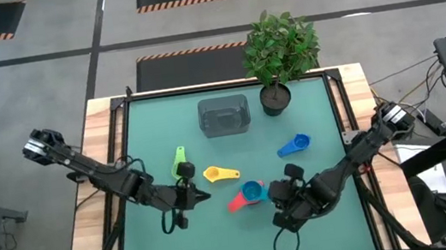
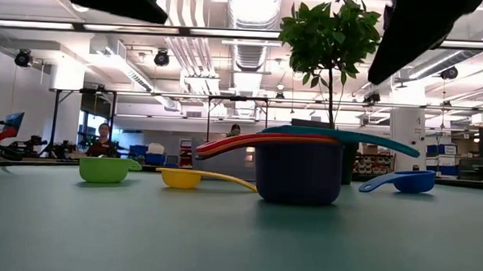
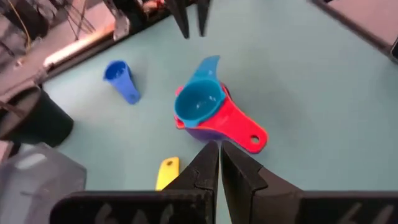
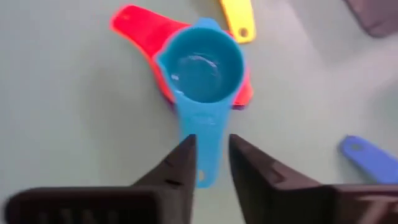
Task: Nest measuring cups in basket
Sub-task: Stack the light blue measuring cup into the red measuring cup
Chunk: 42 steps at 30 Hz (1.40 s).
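Nested cups [image 2: 297,166] hid the basket from your low view; right gripper [image 4: 208,155] stood narrowly parted astride the light-blue handle [image 4: 200,140], left gripper [image 3: 219,163] closed.

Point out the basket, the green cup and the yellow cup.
basket [image 1: 223,115], high view, middle of its floor.
green cup [image 2: 104,169], low view, side of the bowl.
yellow cup [image 1: 212,174], high view, the bowl.

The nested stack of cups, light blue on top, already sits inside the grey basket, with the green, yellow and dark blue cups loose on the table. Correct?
Not quite. The stack stands on the table, well clear of the basket, as the high view shows. The green cup, yellow cup and dark blue cup do lie loose on the table.
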Each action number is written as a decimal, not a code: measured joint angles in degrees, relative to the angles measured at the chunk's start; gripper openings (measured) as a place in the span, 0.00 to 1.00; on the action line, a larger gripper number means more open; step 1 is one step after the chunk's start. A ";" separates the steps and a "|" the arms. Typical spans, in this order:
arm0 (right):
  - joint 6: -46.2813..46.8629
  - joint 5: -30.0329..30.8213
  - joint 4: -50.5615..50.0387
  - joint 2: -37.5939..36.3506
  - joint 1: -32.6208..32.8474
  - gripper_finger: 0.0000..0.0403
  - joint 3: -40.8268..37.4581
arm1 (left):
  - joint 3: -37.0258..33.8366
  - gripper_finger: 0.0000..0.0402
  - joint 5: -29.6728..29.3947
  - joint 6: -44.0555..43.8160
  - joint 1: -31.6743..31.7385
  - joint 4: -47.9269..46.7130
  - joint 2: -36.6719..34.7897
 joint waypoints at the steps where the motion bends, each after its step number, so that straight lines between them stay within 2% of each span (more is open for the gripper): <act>1: -0.67 0.00 -0.76 -0.04 -0.42 0.15 -0.24 | 0.00 0.00 -0.01 -0.89 0.00 -0.01 0.73; 4: -2.43 0.00 -2.04 -0.10 -1.71 0.04 -1.64 | -0.04 0.00 0.02 -3.07 -0.07 -0.01 3.00; 13: -3.22 -4.69 1.58 -0.20 -4.62 0.02 -9.86 | -0.11 0.00 0.02 -5.12 -0.70 0.02 7.90; 21: -3.08 -9.20 20.26 0.13 -4.06 0.02 -14.55 | -0.09 0.00 -0.03 -4.99 -0.68 0.10 7.73; 26: -6.91 -13.15 37.06 0.17 -3.17 0.02 -16.00 | -0.09 0.00 -0.03 -4.99 -0.68 0.24 7.73; 28: -9.40 -13.81 40.19 -0.11 -2.70 0.02 -15.87 | -0.09 0.00 -0.03 -4.99 -0.68 0.48 7.73; 35: -6.86 -11.92 31.52 -1.54 -2.11 0.02 -13.43 | -0.09 0.00 -0.03 -4.99 -0.67 0.51 7.73; 42: -5.16 -11.62 32.14 1.42 -2.12 0.02 -14.25 | -0.09 0.00 -0.03 -4.99 -0.68 0.69 7.73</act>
